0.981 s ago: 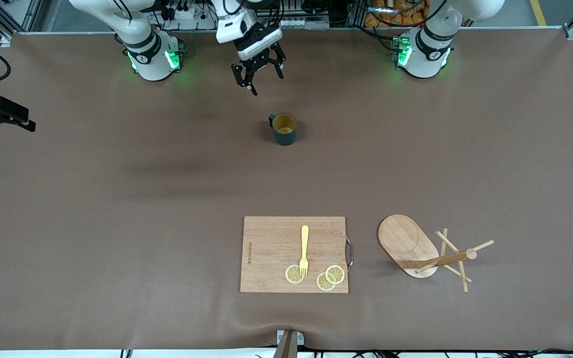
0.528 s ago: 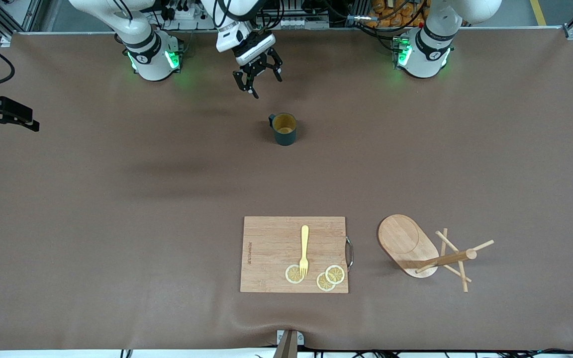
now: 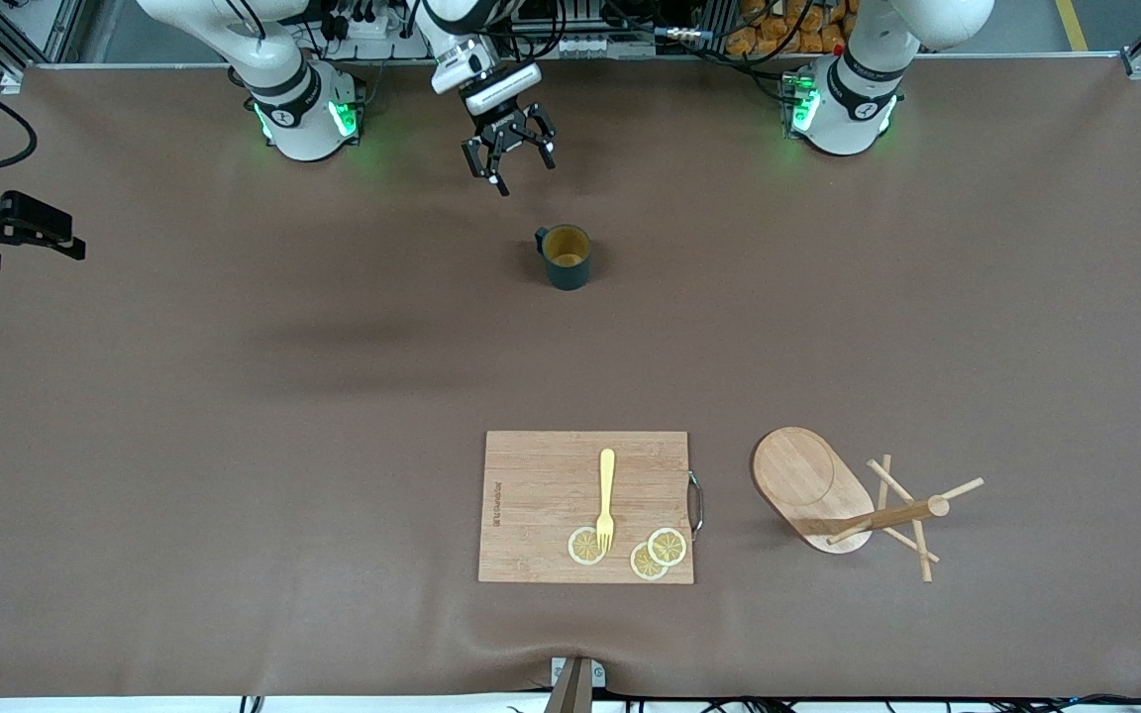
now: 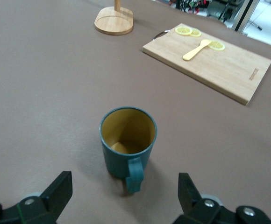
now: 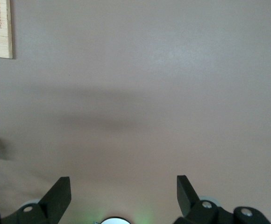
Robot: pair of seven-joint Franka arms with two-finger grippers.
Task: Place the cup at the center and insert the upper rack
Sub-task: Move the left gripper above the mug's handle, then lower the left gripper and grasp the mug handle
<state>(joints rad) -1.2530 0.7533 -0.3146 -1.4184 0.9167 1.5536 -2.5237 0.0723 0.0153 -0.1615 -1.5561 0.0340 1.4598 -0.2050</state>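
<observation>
I have the left claw [image 3: 513,163] released, jaws wide apart and holding nothing, over the strip of bench [image 3: 234,446] between the arms' bases and the cup [image 3: 567,257]. From the left wrist I look down past both fingers at the cup: it stands upright on the bench, tan inside showing, handle turned toward this claw, clear of the fingers. The right claw [image 5: 124,191] is also released and empty, waiting high over bare bench toward the right arm's end.

The upper rack [image 3: 828,490] stands on its oval base near the front camera's edge, toward the left arm's end, well apart from the cup. Just beside it lies the cutting board [image 3: 531,495], carrying a yellow fork [image 3: 606,500] and three lemon slices [image 3: 668,546].
</observation>
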